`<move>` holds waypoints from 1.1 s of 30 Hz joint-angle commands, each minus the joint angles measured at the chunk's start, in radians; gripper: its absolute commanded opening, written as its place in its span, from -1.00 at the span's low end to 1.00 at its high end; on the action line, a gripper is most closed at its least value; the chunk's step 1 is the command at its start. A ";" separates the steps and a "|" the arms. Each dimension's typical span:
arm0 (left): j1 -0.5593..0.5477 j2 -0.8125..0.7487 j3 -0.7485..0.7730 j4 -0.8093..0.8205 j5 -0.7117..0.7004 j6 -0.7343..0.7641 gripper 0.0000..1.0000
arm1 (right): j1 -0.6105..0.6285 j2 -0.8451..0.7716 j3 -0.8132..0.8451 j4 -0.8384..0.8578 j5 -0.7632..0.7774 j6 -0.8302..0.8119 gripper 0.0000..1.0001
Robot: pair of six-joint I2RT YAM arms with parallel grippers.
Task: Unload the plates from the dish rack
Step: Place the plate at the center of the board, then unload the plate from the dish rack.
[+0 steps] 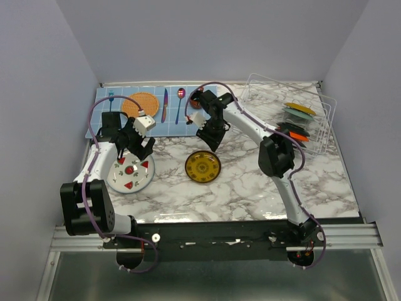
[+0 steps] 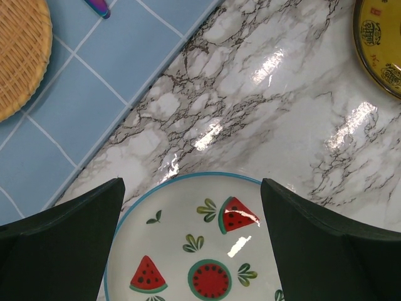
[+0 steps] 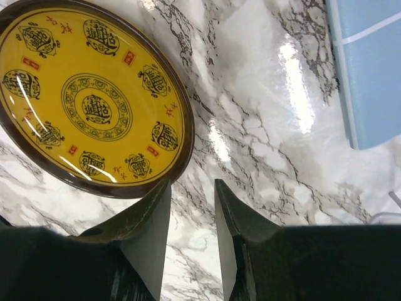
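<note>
The dish rack (image 1: 263, 91) sits at the far right of the marble table (image 1: 250, 188), and several plates (image 1: 293, 122) stand leaning among its wire dividers: yellow, pale green, black and orange-red edges show, though from above they overlap too much to count for sure

Two plates lie flat on the table, well apart from the rack. The mustard-yellow plate (image 1: 202, 167) (image 3: 94, 94), dark-rimmed with black emblems, is near the middle. The right gripper (image 1: 210, 141) (image 3: 191, 185) hangs just past its far rim, its jaws a narrow slot apart with only marble showing between them, gripping nothing

The white plate with watermelon wedges (image 1: 130, 174) (image 2: 207, 251) lies toward the left. The left gripper (image 1: 141, 147) (image 2: 191, 188) is above its far edge, jaws spread wide to either side of the rim and empty

Behind both lies a blue tiled mat (image 1: 125, 122) (image 2: 75, 94) carrying an orange woven disc (image 1: 143, 103) (image 2: 19, 56), a fork (image 1: 111, 100), a knife (image 1: 165, 105) and a spoon (image 1: 180, 103)
</note>
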 commanded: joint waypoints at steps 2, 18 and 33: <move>-0.009 -0.004 -0.022 0.038 0.021 -0.040 0.97 | 0.008 -0.176 -0.085 0.056 0.146 0.026 -0.16; -0.083 0.003 -0.082 0.155 0.028 -0.118 0.97 | -0.163 -0.839 -0.610 0.379 0.459 -0.009 -0.18; -0.101 0.005 -0.096 0.202 0.004 -0.158 0.97 | -0.601 -0.775 -0.820 0.707 0.525 -0.230 -0.19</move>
